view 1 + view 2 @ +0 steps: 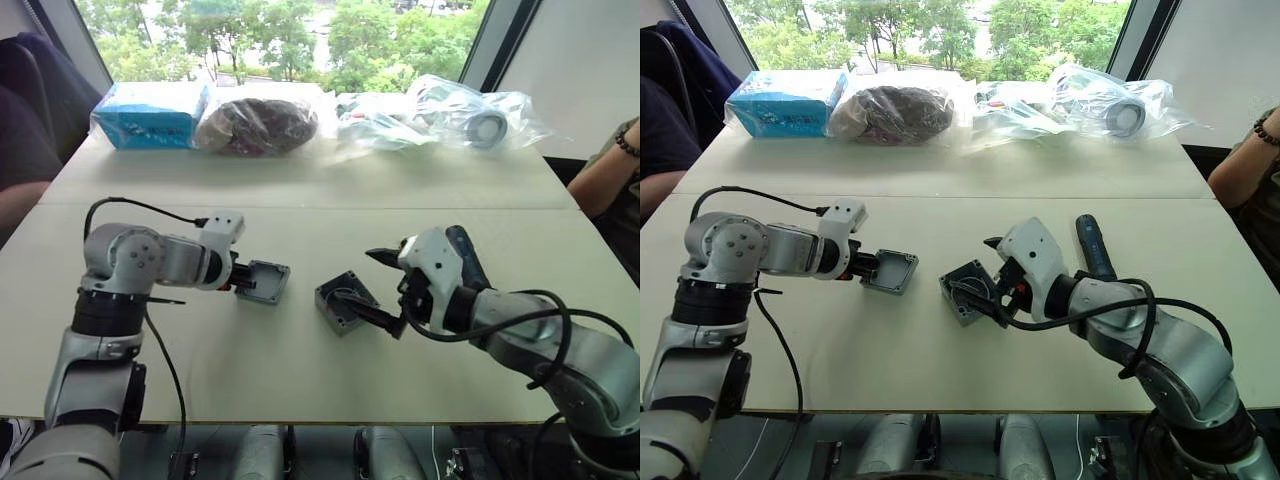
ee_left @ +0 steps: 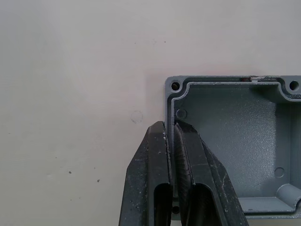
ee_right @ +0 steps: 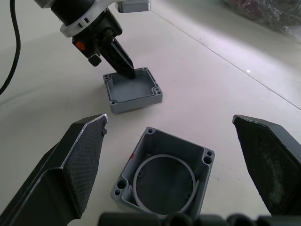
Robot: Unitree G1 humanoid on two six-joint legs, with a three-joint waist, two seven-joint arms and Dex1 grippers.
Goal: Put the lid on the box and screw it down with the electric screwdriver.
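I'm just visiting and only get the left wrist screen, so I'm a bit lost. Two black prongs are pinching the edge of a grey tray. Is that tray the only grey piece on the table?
Observer: No. That's the lid, pinched by the left claw. A deeper box sits apart from it, to the robot's right, open side up.
Visitor: Is anything holding that box?
Observer: It isn't gripped. The right claw is wide open, with its fingers held higher than the box.
Visitor: And the screwdriver?
Observer: The electric screwdriver lies on the table beside the right claw's wrist, and neither claw holds it.
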